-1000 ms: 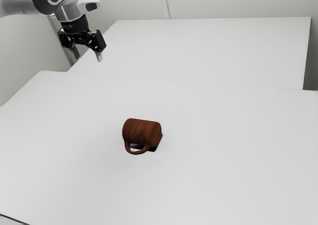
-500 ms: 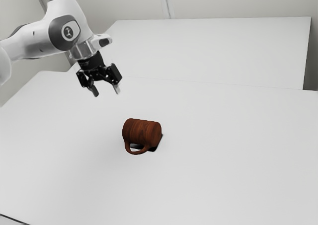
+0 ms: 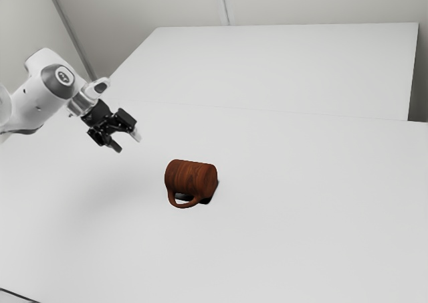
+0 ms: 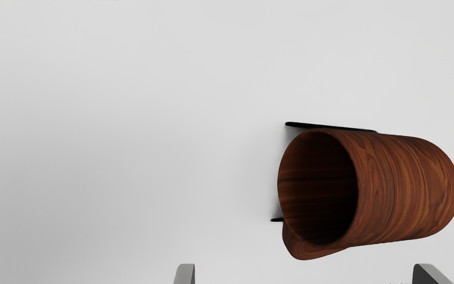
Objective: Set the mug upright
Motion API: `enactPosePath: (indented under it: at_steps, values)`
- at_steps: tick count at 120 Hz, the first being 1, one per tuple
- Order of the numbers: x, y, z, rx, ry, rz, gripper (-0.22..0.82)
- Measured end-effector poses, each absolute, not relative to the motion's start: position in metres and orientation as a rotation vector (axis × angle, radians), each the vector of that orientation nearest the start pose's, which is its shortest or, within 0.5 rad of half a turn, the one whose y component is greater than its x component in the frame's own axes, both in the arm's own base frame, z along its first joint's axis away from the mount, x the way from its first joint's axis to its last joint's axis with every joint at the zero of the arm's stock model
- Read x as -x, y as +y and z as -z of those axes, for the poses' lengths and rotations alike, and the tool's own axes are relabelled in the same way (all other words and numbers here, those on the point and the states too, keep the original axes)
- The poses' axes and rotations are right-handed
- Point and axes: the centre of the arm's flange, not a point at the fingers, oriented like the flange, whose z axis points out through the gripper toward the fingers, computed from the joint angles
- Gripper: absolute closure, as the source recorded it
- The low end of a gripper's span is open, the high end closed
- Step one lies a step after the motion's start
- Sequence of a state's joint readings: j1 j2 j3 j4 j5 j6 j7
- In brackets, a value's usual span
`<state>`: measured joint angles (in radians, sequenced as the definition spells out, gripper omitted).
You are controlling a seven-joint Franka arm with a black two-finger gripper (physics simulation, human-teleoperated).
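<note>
Mug [image 3: 191,178] lies on its side on the tabletop [image 3: 287,229], handle [image 3: 184,205] toward the exterior view's near side; your end effector [image 3: 127,142], left of it there, is wide open, empty. Likely stiff, light, rollable: grip across its width.

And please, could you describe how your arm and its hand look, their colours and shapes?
My arm is white with rounded segments; a dark grey round cap at one joint carries a small emblem. Near the wrist are a silvery collar and a white block with a dark oval patch. The hand is black and angular, with two slim grey fingertips.
</note>
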<state>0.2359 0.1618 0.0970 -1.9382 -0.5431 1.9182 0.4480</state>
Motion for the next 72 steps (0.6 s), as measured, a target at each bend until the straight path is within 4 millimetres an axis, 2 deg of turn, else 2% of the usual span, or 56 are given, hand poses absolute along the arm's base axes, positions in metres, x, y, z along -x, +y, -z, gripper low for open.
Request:
enactPosePath:
  at_steps: [11,29,48,61,72]
  values:
    - [-0.561,0.157,-0.375,-2.571,0.083,-0.029,0.00]
    - [-0.561,0.159,-0.356,-2.481,-0.062,-0.056,0.00]
    - [-0.561,0.140,-0.343,-2.355,-0.183,-0.091,0.00]
    - [-0.564,0.129,-0.319,-2.271,-0.210,-0.096,0.00]
    - [-0.566,0.118,-0.312,-2.220,-0.249,-0.113,0.00]
